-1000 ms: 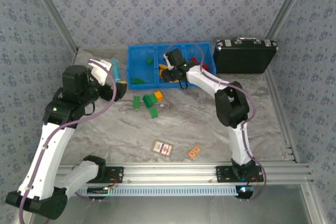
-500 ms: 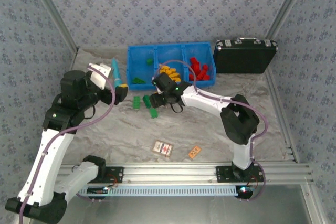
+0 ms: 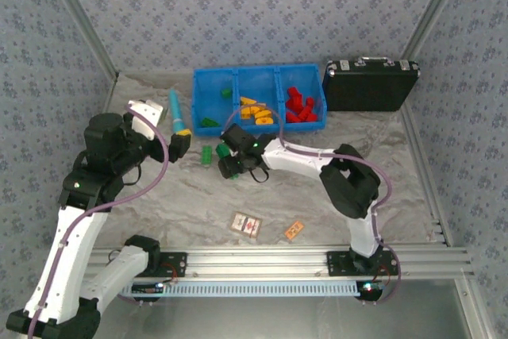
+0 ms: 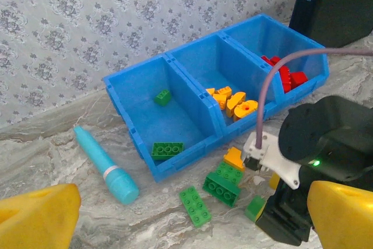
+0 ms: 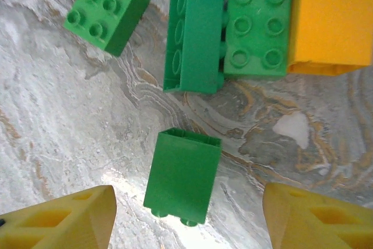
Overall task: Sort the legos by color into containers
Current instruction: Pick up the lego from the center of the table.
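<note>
Legos [image 4: 224, 182] look mostly sorted into the blue tray [image 3: 195, 97]: red, orange, a few green. About five lie loose just in front of it. My right gripper [image 5: 187, 214] straddles one green brick [image 5: 182, 174], jaws apart, not gripping. My left gripper [image 4: 189, 217] hangs wide open, empty.

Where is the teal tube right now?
In the top view, the teal tube lies on the left side, just left of the blue tray.

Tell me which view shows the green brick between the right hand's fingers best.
Right wrist: the brick lies whole and close between the open fingers. Left wrist catches one corner beside the right hand. From the top, the hand covers it.
</note>
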`<action>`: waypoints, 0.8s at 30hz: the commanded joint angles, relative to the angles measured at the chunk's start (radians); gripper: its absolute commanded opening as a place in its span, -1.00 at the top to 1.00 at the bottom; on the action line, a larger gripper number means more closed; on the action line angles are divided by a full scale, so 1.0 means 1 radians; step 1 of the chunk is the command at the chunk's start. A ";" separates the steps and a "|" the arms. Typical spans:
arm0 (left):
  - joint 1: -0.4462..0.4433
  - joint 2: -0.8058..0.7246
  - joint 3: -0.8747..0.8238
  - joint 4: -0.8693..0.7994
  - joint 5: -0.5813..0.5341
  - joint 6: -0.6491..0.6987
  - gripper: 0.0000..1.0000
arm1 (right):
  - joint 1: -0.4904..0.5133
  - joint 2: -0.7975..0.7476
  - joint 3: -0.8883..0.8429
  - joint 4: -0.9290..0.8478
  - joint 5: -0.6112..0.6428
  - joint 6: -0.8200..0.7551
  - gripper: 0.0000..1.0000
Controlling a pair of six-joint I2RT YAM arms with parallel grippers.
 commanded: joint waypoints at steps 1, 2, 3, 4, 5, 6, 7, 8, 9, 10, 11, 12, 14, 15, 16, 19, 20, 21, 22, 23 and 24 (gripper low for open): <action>0.008 -0.012 0.002 0.019 0.028 -0.011 -1.00 | 0.011 0.047 0.047 -0.048 -0.007 0.012 -0.40; 0.008 -0.013 0.002 0.019 0.027 -0.011 -1.00 | 0.013 0.059 0.052 -0.059 -0.006 0.011 -0.41; 0.009 -0.014 0.002 0.018 0.025 -0.009 -1.00 | 0.016 0.064 0.054 -0.061 -0.002 0.011 -0.42; 0.008 -0.014 0.002 0.019 0.022 -0.008 -1.00 | 0.019 0.068 0.052 -0.061 0.001 0.011 -0.43; 0.008 -0.013 0.001 0.018 0.018 -0.008 -1.00 | 0.020 0.073 0.054 -0.061 0.002 0.013 -0.43; 0.008 -0.012 0.001 0.019 0.016 -0.008 -1.00 | 0.020 0.080 0.056 -0.063 0.004 0.013 -0.43; 0.009 -0.011 -0.001 0.020 0.016 -0.006 -1.00 | 0.019 0.087 0.061 -0.067 0.011 0.012 -0.43; 0.007 -0.010 -0.002 0.022 0.016 -0.004 -1.00 | 0.019 0.097 0.067 -0.070 0.018 0.010 -0.41; 0.009 -0.006 -0.002 0.021 0.016 -0.004 -1.00 | 0.020 0.106 0.072 -0.073 0.026 0.006 -0.39; 0.008 -0.001 0.001 0.020 0.016 -0.002 -1.00 | 0.019 0.118 0.081 -0.078 0.031 0.003 -0.34; 0.009 0.004 0.004 0.018 0.014 0.001 -1.00 | 0.017 0.129 0.087 -0.079 0.034 -0.003 -0.26; 0.009 0.011 0.008 0.014 0.012 0.002 -1.00 | 0.013 0.137 0.092 -0.079 0.033 -0.006 -0.22; 0.009 0.033 0.026 0.006 0.006 0.012 -1.00 | 0.008 0.148 0.102 -0.079 0.028 -0.017 -0.13; 0.009 0.044 0.035 0.003 0.004 0.016 -1.00 | 0.004 0.151 0.106 -0.079 0.027 -0.022 -0.10; 0.008 0.060 0.050 -0.002 0.002 0.020 -1.00 | 0.000 0.149 0.109 -0.079 0.025 -0.030 -0.04; 0.009 0.096 0.068 -0.002 -0.003 0.024 -1.00 | -0.012 0.140 0.131 -0.095 0.004 -0.062 0.14; 0.011 0.106 0.068 -0.002 -0.002 0.022 -1.00 | -0.015 0.135 0.145 -0.114 -0.004 -0.078 0.20; 0.013 0.112 0.067 -0.004 -0.001 0.019 -1.00 | -0.015 0.127 0.155 -0.128 -0.006 -0.086 0.24; 0.015 0.114 0.059 -0.004 0.000 0.015 -1.00 | -0.017 0.113 0.162 -0.143 -0.004 -0.095 0.28; 0.018 0.113 0.048 0.002 0.003 0.016 -1.00 | -0.018 0.096 0.165 -0.156 -0.005 -0.102 0.31; 0.021 0.111 0.036 0.010 0.003 0.015 -1.00 | -0.021 0.083 0.166 -0.163 -0.007 -0.106 0.32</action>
